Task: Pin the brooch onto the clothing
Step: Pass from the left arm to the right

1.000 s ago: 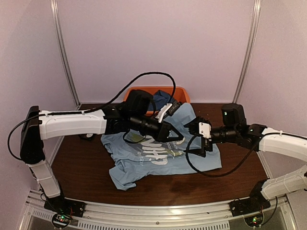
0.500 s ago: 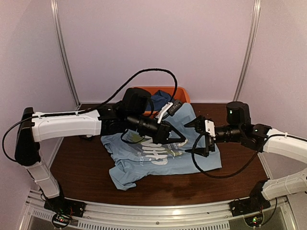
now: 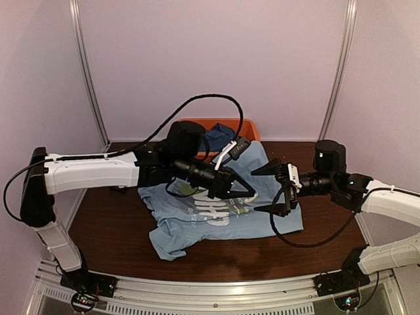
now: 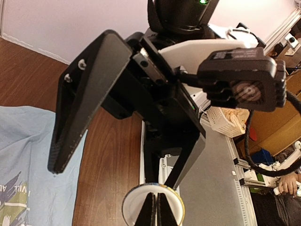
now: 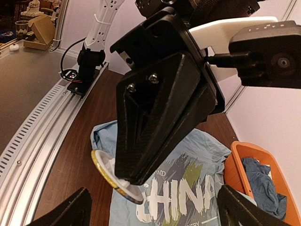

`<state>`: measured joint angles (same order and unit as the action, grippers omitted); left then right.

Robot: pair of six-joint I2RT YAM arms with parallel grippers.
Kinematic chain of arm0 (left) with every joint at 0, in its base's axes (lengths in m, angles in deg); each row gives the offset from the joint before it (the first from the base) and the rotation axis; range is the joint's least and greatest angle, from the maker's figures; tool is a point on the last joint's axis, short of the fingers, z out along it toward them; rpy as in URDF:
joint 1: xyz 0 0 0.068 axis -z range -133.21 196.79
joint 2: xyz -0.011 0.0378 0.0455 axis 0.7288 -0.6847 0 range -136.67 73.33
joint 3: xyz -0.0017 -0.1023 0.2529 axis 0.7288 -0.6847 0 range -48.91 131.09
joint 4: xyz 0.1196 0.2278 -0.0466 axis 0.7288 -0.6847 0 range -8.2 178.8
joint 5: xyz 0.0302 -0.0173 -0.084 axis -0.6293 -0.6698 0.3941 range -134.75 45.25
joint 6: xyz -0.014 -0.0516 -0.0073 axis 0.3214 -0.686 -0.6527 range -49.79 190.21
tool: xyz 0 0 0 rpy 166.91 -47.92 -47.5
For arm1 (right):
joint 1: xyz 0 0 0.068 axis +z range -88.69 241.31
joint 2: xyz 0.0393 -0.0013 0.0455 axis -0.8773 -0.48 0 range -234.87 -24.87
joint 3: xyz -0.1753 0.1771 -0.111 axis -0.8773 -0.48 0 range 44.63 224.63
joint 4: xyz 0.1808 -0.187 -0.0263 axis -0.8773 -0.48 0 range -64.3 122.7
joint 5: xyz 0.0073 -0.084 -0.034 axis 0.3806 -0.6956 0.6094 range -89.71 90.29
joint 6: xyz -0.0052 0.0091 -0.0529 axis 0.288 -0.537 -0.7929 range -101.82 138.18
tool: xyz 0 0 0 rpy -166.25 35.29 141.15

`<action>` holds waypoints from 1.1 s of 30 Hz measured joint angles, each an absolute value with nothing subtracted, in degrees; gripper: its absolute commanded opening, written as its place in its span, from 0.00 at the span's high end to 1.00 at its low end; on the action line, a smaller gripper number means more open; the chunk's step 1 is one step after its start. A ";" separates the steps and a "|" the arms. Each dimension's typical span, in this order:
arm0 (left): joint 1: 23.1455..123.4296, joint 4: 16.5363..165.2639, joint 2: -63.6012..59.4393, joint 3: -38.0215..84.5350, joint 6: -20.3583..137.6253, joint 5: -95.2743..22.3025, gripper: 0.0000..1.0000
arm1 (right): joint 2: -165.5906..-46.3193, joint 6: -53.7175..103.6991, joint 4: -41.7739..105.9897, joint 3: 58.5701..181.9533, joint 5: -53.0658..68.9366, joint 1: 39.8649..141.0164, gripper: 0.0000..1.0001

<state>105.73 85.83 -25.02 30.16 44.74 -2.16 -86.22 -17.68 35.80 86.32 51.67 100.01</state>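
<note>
The brooch [image 4: 133, 208], a small round white disc with a gold rim, is pinched edge-on in my shut left gripper [image 4: 155, 195]. It hangs above the light blue "CHINA" T-shirt [image 3: 190, 226], near the print's right end in the top view. In the right wrist view the brooch [image 5: 104, 168] sticks out under the left gripper [image 5: 124, 181], above the shirt [image 5: 207, 155]. My right gripper [image 3: 261, 190] is open and empty. Its fingers straddle the left gripper's tip without touching the brooch. It also shows in the left wrist view [image 4: 113, 178].
An orange basket [image 3: 246, 126] holding a dark blue garment [image 3: 216, 136] stands at the back, behind the shirt; it also shows in the right wrist view [image 5: 235, 165]. The wooden table [image 3: 105, 216] ends at a metal rail [image 3: 210, 289] in front.
My right arm has risen a little, its gripper still open. My left gripper has risen slightly with the brooch still in it.
</note>
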 measured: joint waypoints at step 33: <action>103.17 105.05 -27.77 26.83 43.60 9.91 1.00 | -86.94 -5.79 38.09 87.74 55.73 100.08 0.21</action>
